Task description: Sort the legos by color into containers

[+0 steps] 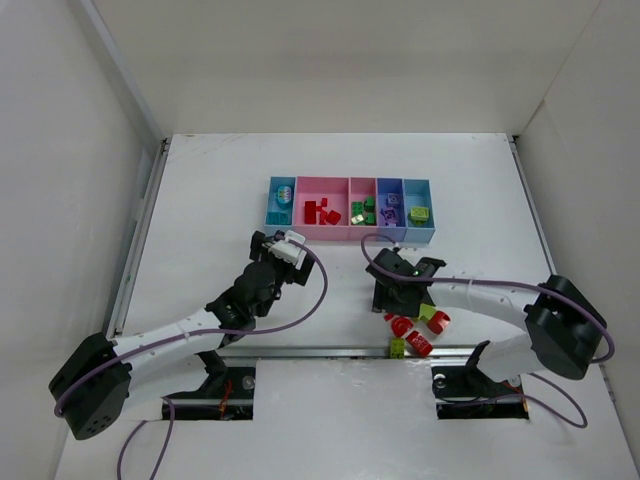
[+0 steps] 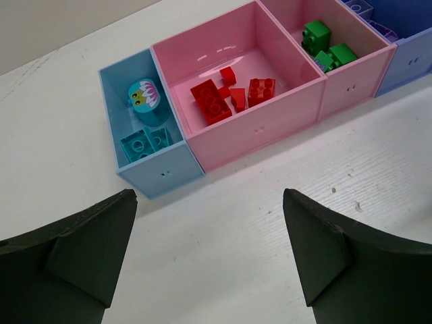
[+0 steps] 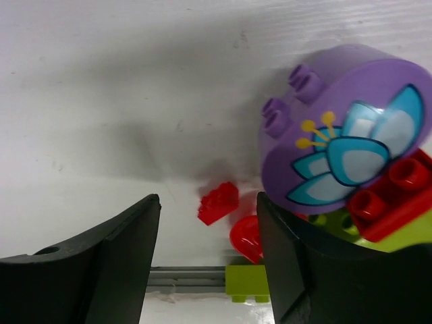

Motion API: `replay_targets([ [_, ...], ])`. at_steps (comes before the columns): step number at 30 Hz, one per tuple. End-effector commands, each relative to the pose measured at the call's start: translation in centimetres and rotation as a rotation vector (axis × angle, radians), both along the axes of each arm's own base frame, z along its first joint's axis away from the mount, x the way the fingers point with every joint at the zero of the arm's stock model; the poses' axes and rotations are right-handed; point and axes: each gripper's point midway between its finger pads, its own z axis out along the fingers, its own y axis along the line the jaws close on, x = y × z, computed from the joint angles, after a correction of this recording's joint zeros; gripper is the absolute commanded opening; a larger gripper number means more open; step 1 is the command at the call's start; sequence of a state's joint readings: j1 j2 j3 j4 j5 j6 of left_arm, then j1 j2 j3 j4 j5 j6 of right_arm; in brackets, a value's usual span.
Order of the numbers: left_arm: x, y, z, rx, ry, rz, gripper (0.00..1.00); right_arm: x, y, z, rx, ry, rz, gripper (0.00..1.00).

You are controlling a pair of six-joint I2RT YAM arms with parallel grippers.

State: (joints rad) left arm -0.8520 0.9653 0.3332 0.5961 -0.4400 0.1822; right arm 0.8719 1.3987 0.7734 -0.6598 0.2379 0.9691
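Table (image 3: 101, 81): lego (image 3: 218, 202) between right gripper's (image 3: 209, 206) fingers (image 3: 115, 263)

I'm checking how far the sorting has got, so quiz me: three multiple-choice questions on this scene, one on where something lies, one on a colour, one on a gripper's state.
1. Where do the green bricks lie?
A. in the end light blue bin
B. on the table
C. in the narrower pink bin

2. What colour are the bricks in the wide pink bin?
A. red
B. yellow
C. purple

3. How is the left gripper?
A. shut on a red brick
B. open, holding nothing
C. shut on a purple disc

Answers:
1. C, they sit in the bin just right of the wide one.
2. A, every brick there is red.
3. B, its fingers stand wide apart with nothing between them.
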Motion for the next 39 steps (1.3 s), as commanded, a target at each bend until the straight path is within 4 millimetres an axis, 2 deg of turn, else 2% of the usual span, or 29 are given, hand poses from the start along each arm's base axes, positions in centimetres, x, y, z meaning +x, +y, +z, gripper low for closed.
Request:
replay_targets([
  [1, -0.1, -0.4, 1.6, -0.050, -0.048, -0.018, 0.87, 0.9, -0.2, 2.5, -0.006, -0.061, -0.034, 0.65],
  [4, -0.1, -0.4, 1.6, -0.050, -0.048, -0.018, 0.87, 0.7, -0.7, 2.6, -0.013, -0.067, -0.036, 0.65],
  [11, -0.1, -0.6, 1.6, -0.043, -0.050, -0.028, 0.87, 0.5, 1.2, 1.4, 0.088, -0.059, -0.004, 0.63],
  [18, -0.3, -0.8, 1.4, -0.037, -0.042, -0.047, 0.87, -0.2, 1.0, -1.2, 0.036, 0.005, 0.031, 0.61],
  [25, -0.4, -1.0, 1.3, -0.038, -0.041, -0.056, 0.87, -0.4, 1.4, -1.8, 0.041, 0.026, 0.047, 0.48],
  [31, -0.3, -0.9, 1.4, -0.030, -0.045, -0.057, 0.87, -0.2, 1.5, -1.3, 0.056, 0.013, 0.048, 0.39],
  [39, -0.4, -1.1, 1.3, -0.031, -0.044, -0.066, 0.87, 0.6, 2.4, -0.2, 0.069, -0.017, 0.089, 0.19],
])
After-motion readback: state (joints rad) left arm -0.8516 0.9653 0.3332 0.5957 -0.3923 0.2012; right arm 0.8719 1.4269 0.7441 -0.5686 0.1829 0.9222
